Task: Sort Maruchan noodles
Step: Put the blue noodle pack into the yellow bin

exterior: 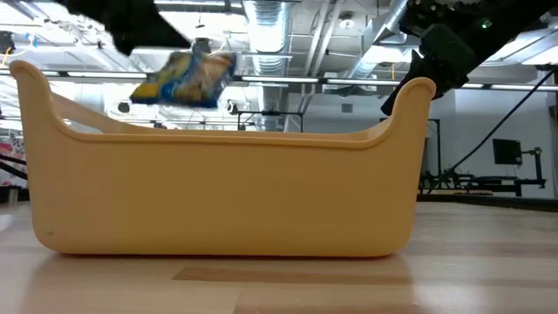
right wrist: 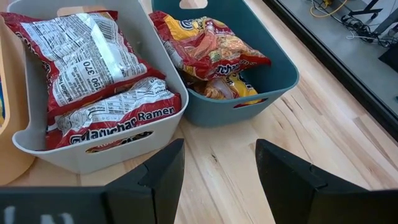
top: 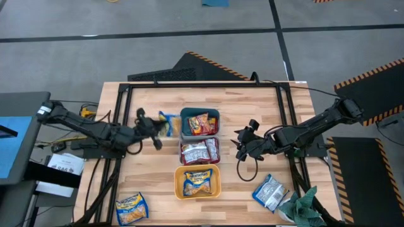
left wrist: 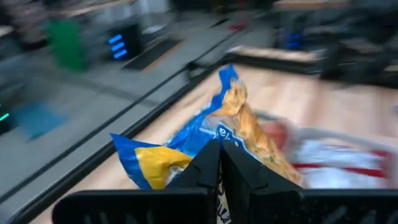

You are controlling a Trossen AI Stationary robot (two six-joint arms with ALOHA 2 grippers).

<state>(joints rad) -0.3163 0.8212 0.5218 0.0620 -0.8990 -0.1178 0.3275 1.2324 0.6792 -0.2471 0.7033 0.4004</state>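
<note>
The desk (top: 252, 195) carries three bins; the orange bin (top: 179, 184) is nearest the low camera. The left gripper (left wrist: 219, 163) holds its fingers closed on a yellow-and-blue packet (left wrist: 205, 134), which is raised off the desk beside the teal bin (right wrist: 273, 74). The packet looks light, crinkly and probably slippery, so grip a sealed edge. The right gripper (right wrist: 217, 165) fingers are spread, empty, just before the white bin (right wrist: 93, 146).

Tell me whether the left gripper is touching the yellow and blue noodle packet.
Touching. The left wrist view shows the left gripper closed on the yellow and blue noodle packet, fingertips pinching its edge; the low view shows it lifted clear above the orange bin.
</note>
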